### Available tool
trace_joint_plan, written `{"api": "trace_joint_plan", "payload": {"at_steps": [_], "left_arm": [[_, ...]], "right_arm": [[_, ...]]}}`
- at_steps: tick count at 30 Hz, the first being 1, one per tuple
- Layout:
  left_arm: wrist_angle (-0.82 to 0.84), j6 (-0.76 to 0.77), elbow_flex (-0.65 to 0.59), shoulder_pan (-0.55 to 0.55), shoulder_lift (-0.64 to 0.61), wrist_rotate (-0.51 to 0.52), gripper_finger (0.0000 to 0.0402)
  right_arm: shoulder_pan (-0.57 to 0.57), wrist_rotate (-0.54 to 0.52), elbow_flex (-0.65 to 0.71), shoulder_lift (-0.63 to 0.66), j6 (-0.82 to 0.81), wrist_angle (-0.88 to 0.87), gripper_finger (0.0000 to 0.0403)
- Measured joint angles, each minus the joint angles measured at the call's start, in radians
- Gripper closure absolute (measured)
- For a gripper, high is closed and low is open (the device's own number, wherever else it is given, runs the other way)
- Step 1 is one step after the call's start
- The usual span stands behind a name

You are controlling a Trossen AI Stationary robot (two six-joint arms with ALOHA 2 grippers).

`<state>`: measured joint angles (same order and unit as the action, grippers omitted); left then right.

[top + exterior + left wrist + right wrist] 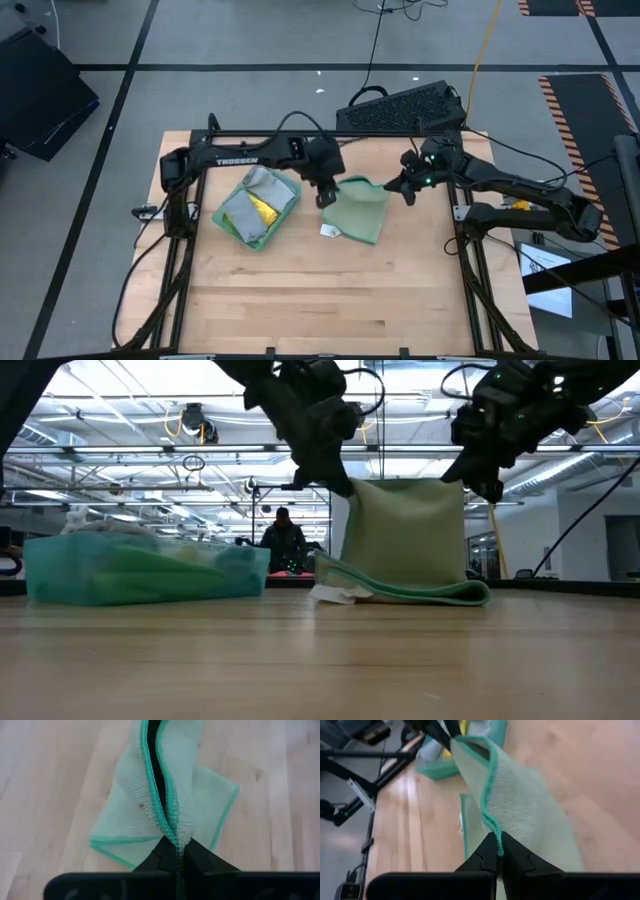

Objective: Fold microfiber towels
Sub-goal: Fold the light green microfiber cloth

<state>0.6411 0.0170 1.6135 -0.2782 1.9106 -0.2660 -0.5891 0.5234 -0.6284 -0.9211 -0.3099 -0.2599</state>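
Observation:
A pale sage green microfiber towel [362, 212] with a teal hem is held up by its top edge between my two grippers. Its lower part [400, 593] lies doubled on the table, with a white tag [335, 596] at its left end. My left gripper [342, 486] is shut on the towel's upper left corner, and my right gripper [484, 482] is shut on the upper right one. To the left, a teal plastic bin of grey and yellow towels [256, 208] rests on the table. My left gripper pinches the towel's teal-hemmed top edge [172, 834] at its left corner between its two fingers, slanting down from above. Two hemmed edges run side by side into the fingers. The towel hangs below them. My right gripper pinches the hemmed top edge [494, 839] at the right corner between its two fingers, slanting down from the table's right. The edge sags a little between the two grippers. The towel's lower part lies on the table.
A black case with a handle lies on the floor beyond the table's far edge, behind the grippers. Bare wood [320, 300] fills the table's near half. A person [283, 540] stands far off in the room behind the table.

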Motion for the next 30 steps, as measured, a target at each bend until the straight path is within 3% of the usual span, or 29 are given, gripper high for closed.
{"api": "trace_joint_plan", "payload": {"at_steps": [3,6,8,13,20,25,30], "left_arm": [[0.021,-0.051,-0.002,0.041,0.0,0.1,0.0388],[0.014,-0.098,-0.009,0.065,0.002,0.252,0.0388],[0.003,-0.101,-0.009,0.064,0.002,0.301,0.0394],[-0.012,-0.12,-0.043,0.048,0.008,0.303,0.0388],[-0.094,-0.131,-0.137,0.024,0.008,0.204,0.0395],[-0.117,-0.114,-0.153,0.033,0.008,0.172,0.0385],[-0.167,-0.076,-0.148,0.021,0.001,0.189,0.0395]], "right_arm": [[0.024,-0.011,0.031,0.0,0.008,0.004,0.0402],[0.043,-0.112,0.066,0.0,0.008,0.008,0.0402],[0.054,-0.158,0.082,0.0,0.008,0.021,0.0402],[0.084,-0.078,0.16,0.0,-0.054,0.179,0.0402],[0.142,-0.131,0.301,0.0,-0.233,0.414,0.0402],[0.146,-0.128,0.316,0.0,-0.292,0.416,0.0402],[0.106,-0.126,0.234,0.005,-0.273,0.374,0.0402]]}}
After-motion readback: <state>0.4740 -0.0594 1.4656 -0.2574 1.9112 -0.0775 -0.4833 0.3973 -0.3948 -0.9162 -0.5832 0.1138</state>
